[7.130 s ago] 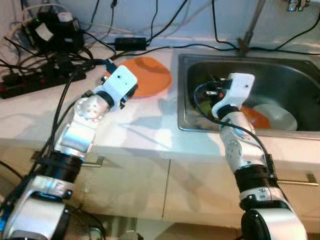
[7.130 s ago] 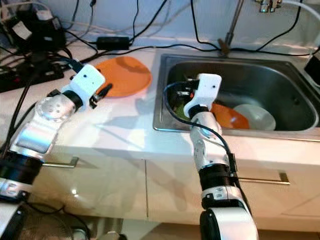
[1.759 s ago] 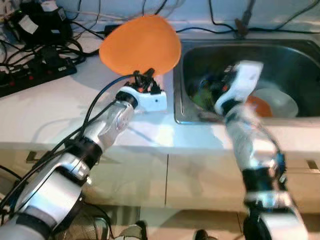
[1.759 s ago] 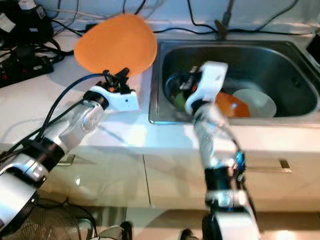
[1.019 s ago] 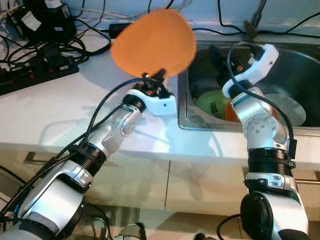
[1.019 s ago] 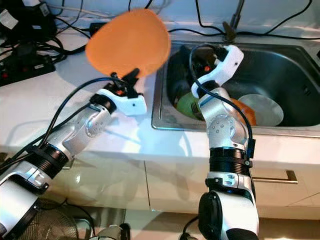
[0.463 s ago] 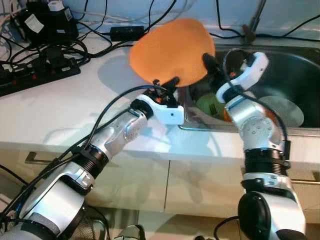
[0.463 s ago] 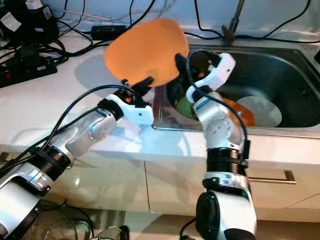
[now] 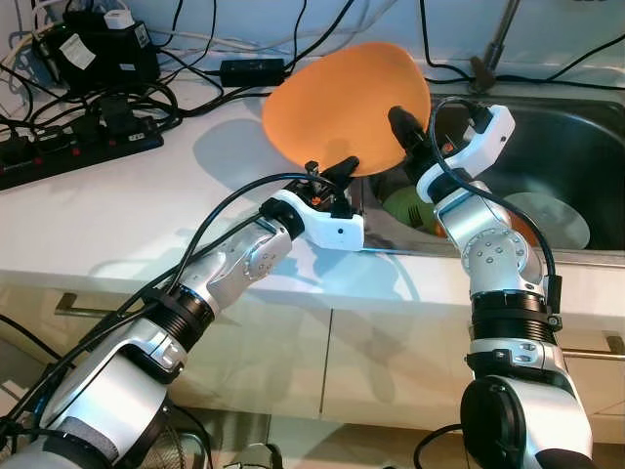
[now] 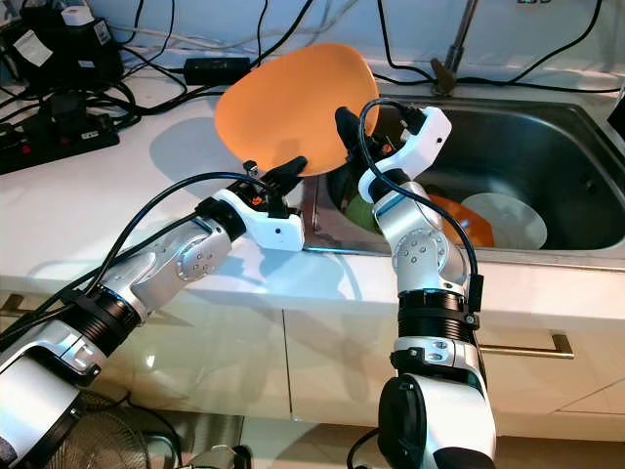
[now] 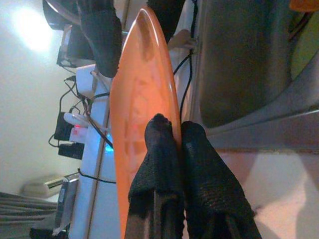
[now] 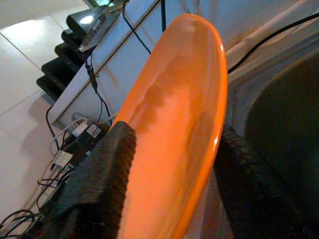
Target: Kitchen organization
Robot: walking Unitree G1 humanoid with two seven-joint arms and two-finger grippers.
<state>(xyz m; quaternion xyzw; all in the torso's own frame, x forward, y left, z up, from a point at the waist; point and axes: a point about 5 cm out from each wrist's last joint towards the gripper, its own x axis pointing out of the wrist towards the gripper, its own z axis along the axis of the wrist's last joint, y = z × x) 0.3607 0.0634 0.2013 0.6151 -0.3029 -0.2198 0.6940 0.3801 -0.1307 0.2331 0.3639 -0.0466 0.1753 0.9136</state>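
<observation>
While our left gripper (image 9: 330, 176) pinches the orange plate's (image 9: 342, 103) rim, our right gripper (image 12: 172, 164) straddles it open-fingered; releasing early could drop it.

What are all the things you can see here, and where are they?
Orange plate: one, orange, held up on edge over the counter by the sink.
Sink: one, steel, on the right.
Dishes in the sink: white plate, orange dish, green item.
Power strip: one, black, back left on the counter.
Cables: several, black, along the back.
Left gripper: pinching the plate's lower edge.
Right gripper: fingers either side of the plate's rim.
</observation>
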